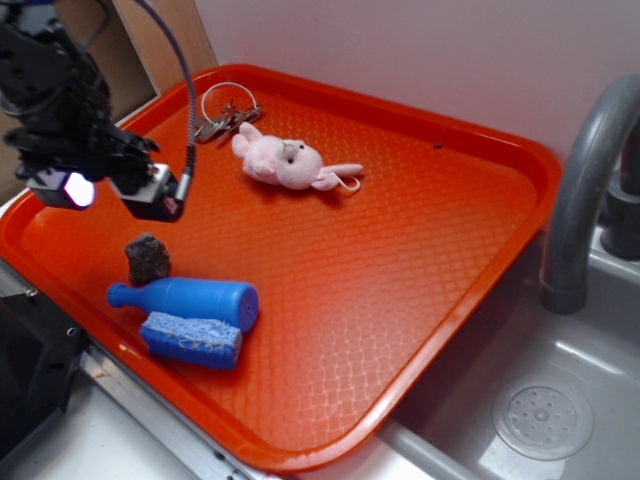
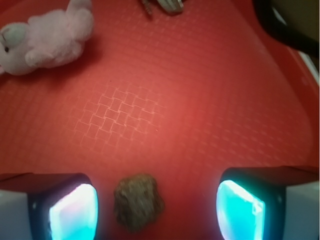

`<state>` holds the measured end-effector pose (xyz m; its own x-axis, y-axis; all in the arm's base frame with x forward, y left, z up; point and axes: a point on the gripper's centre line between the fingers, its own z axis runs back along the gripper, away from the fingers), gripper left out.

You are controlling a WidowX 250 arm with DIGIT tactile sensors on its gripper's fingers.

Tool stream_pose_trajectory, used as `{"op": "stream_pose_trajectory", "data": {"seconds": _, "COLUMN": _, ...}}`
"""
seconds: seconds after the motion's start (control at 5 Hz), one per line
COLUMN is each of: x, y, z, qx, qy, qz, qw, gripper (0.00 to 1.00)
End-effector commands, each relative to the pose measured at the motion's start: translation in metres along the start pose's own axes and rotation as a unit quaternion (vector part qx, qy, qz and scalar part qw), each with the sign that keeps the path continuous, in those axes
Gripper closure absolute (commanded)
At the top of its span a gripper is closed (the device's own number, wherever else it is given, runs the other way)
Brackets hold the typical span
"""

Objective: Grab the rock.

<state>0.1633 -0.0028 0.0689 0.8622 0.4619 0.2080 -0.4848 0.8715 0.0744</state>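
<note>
Exterior: one orange tray beside one sink with one grey faucet. On the tray, five things, one of each: rock, blue bottle, blue sponge, pink plush bunny, bunch of keys on a ring. The rock sits near the tray's front-left part, just behind the bottle's neck, close to it; contact can't be confirmed. Bottle lies on its side, neck pointing left. Sponge lies just in front of the bottle, touching or nearly so. Bunny and keys are at the back, well apart from the rock. One gripper hangs above the tray at left, up and left of the rock, clear of it, one lit pad visible. Wrist: one rock at bottom centre, between the two glowing fingers, nearer the left one in frame, touching neither as far as I can see. Jaws stand wide apart, nothing held. One bunny top left, keys cut off at the top edge, tray rim curving at top right. Bottle and sponge are out of frame here.
</note>
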Motion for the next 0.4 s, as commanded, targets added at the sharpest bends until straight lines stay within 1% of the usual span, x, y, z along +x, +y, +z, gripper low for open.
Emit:
{"op": "stream_pose_trajectory", "data": {"seconds": 0.0, "x": 0.012, "y": -0.010, "z": -0.026, "qx": -0.038, "qy": 0.008, "qz": -0.048, "qw": 0.998, "gripper": 0.00}}
{"op": "stream_pose_trajectory", "data": {"seconds": 0.2, "x": -0.003, "y": -0.021, "z": -0.026, "qx": -0.092, "qy": 0.033, "qz": -0.082, "qw": 0.992, "gripper": 0.00}}
